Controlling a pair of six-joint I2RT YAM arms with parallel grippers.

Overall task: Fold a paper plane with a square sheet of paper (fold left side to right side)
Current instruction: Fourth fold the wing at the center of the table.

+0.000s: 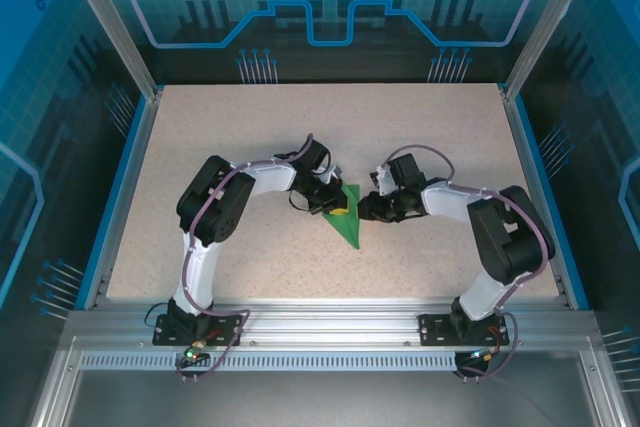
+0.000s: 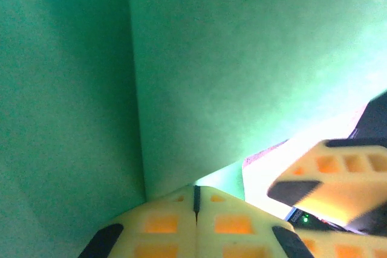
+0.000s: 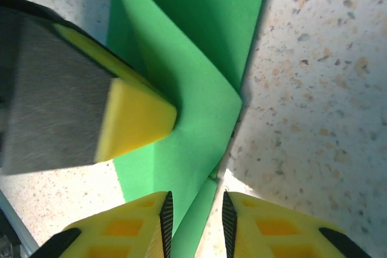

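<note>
The right gripper (image 3: 195,212) has its jaws slightly apart, near a folded edge of the green paper (image 3: 199,77), with nothing between them. The left gripper (image 2: 196,209) is closed, its tips against the paper; whether it pinches a layer is unclear. The pointed paper lies mid-table (image 1: 250,127), between both arms. If the left tips slip, the loose fold could spring open or skew.

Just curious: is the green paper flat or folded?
Folded: the paper is a narrow pointed shape, with creased flaps overlapping in the right wrist view.

Bright green paper (image 1: 347,223) lies folded, narrow and pointed.
</note>
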